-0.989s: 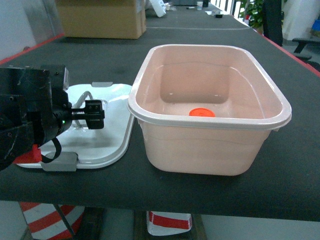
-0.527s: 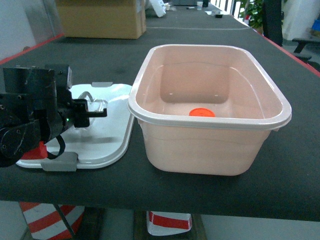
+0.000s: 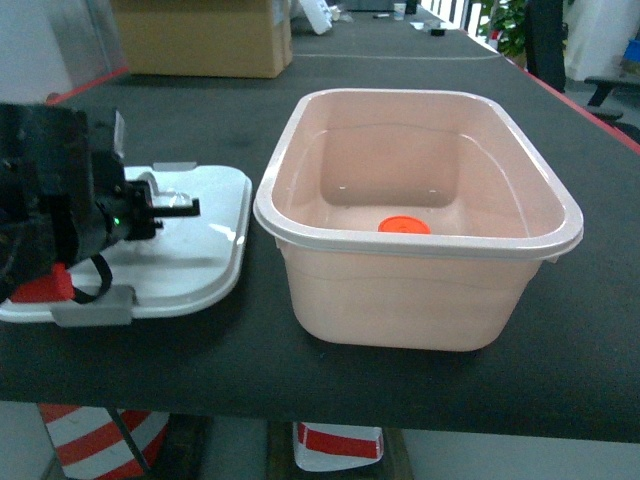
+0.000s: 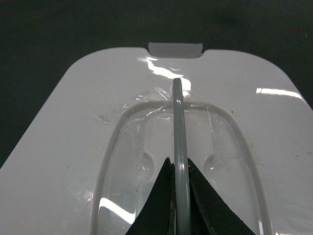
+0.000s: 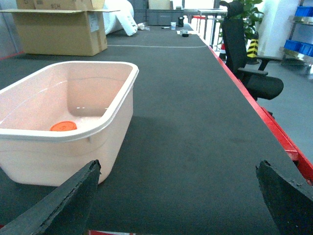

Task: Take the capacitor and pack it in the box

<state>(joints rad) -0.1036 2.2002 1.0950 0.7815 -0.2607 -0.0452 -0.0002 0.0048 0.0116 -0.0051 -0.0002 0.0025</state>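
My left claw (image 4: 179,196) is pinched tight on the thin grey handle (image 4: 178,127) of the white lid (image 3: 190,250), fingers (image 4: 159,205) pressing it from both sides w/ no gap. Lid is being lifted off the black table (image 3: 400,370), grey latch (image 3: 93,306) at its near edge. Right claw (image 5: 176,205) is spread wide, nothing btwn the tips, hovering over table. Pink box (image 3: 420,215) sits just right of lid, open-topped, orange capacitor (image 3: 404,226) on its floor. Cardboard carton (image 3: 200,35) far back.

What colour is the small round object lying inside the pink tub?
Bright orange. The round object on the floor of the tub shows best in the head view.
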